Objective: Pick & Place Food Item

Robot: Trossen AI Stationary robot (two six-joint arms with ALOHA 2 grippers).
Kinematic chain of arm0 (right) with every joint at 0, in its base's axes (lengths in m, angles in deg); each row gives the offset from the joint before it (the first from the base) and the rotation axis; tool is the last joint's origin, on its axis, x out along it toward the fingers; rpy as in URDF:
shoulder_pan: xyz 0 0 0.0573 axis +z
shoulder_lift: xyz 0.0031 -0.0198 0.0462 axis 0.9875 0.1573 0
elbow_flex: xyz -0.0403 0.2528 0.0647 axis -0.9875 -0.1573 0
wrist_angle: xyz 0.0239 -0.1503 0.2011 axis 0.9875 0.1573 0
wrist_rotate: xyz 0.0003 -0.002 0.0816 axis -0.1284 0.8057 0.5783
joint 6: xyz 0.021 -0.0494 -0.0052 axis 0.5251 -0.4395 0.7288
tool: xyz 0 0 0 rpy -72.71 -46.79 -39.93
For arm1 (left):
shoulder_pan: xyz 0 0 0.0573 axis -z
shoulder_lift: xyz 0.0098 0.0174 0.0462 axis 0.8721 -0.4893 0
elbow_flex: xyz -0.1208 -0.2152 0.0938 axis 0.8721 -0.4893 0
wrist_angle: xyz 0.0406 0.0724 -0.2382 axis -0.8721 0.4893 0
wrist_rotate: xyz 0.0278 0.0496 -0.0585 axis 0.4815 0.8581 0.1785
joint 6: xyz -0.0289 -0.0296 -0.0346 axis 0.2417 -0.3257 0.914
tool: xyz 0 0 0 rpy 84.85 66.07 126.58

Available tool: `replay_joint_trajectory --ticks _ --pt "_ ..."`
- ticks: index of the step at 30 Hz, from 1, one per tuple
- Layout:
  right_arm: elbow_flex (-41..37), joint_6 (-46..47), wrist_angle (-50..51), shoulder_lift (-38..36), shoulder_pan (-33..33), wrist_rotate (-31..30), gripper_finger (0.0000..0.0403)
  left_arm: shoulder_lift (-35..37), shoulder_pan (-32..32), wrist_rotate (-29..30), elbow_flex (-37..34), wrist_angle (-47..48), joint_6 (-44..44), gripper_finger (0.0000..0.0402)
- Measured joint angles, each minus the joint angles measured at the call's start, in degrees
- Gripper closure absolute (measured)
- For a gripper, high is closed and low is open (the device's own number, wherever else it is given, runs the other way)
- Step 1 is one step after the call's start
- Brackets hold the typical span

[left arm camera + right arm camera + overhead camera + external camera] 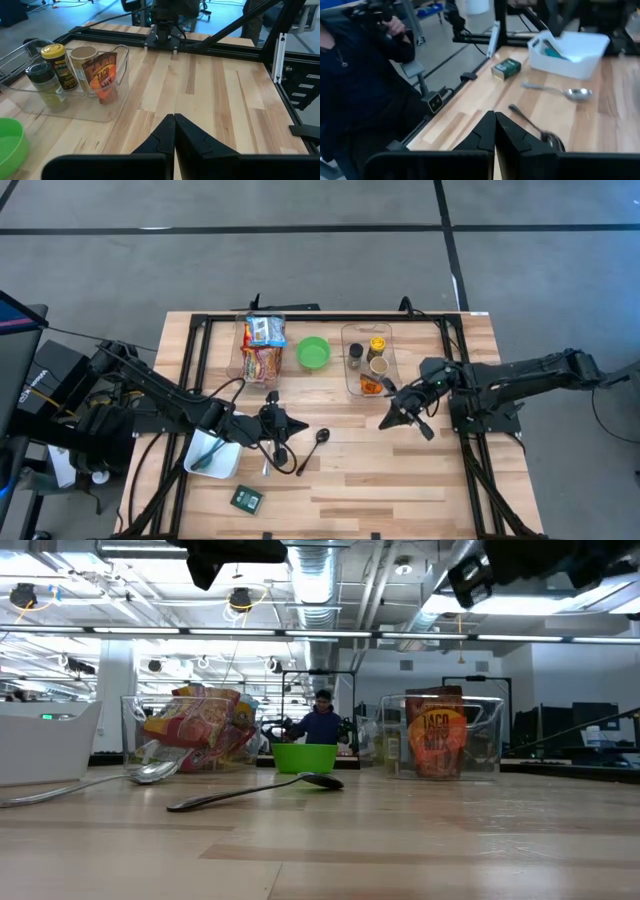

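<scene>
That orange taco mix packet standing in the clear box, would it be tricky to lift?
Probably light and floppy: the taco mix packet looks like a thin pouch, leaning among jars in the clear bin. It would likely bend or crumple when pinched, and its glossy face may be a bit slippery.

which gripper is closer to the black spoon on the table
Left. The left gripper, shut, sits just beside the black spoon, near its bowl end. The right gripper, also shut, is farther off across the table, by the clear bin of spices.
</scene>
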Motion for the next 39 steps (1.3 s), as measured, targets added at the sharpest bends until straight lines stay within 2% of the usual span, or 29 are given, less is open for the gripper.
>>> replay_joint_trajectory --ticks 8,22,30,39 --pt "-1.7 1.2 4.4 -6.6 -1.2 0.2 0.0403 0.0 0.0 0.0 0.0 0.0 0.0 0.0402" --pt "-1.7 -2.3 15.1 -11.2 -4.0 -2.4 0.0403 -0.2 0.0 0.0 0.0 -0.5 0.0 0.0402" --pt "-1.7 -2.3 16.9 -10.9 -6.2 -2.4 0.0403 -7.8 -0.3 -0.2 0.5 -7.7 0.0 0.0402" --pt "-1.7 -2.3 18.0 -10.9 -6.4 -2.4 0.0403 -13.7 -1.1 -0.2 7.1 -0.5 0.5 0.0402"
